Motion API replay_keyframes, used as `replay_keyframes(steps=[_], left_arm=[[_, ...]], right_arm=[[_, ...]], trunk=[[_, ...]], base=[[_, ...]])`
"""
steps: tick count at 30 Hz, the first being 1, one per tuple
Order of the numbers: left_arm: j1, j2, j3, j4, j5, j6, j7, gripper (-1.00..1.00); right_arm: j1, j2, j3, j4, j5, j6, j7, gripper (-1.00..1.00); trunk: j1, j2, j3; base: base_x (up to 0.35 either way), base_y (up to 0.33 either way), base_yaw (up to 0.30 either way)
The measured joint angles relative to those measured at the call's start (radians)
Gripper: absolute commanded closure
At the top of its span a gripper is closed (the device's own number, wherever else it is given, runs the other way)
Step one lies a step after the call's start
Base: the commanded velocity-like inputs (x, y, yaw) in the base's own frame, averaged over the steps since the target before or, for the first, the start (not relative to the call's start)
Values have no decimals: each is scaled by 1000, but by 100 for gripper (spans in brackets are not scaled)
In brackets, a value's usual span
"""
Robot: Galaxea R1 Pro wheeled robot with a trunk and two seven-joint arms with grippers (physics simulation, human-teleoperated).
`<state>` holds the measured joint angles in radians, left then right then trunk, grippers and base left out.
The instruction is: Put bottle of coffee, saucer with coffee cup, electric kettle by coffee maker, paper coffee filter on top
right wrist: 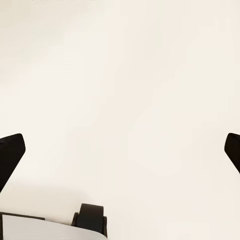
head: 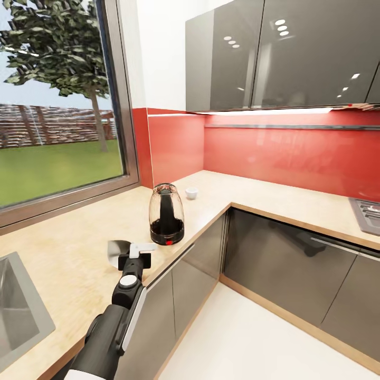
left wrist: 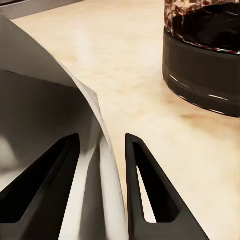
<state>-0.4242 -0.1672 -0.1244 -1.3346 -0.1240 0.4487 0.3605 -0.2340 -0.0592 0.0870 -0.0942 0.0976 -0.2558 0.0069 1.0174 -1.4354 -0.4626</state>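
Left pincer (head: 129, 252), seen from the head, is clamping the paper coffee filter, a thin pale cone held above the counter (head: 63, 264), near the electric kettle (head: 167, 214); the coffee cup (head: 191, 193) is sitting further along. From the left wrist, the fingers (left wrist: 145, 190) are pinching the paper coffee filter beside the kettle's black base (left wrist: 200, 75). Lowering it before letting go seems wise. From the right wrist, the right pincer (right wrist: 120, 150) is hanging wide apart over pale floor.
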Motion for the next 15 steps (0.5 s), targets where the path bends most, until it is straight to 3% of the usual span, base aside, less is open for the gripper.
replay_keyframes(steps=[15], left_arm=[[0, 0, 0, -5, 0, 0, 1, 100]], right_arm=[[0, 0, 0, 0, 0, -1, 0, -100]], trunk=[[0, 0, 0]], base=[[0, 0, 0]])
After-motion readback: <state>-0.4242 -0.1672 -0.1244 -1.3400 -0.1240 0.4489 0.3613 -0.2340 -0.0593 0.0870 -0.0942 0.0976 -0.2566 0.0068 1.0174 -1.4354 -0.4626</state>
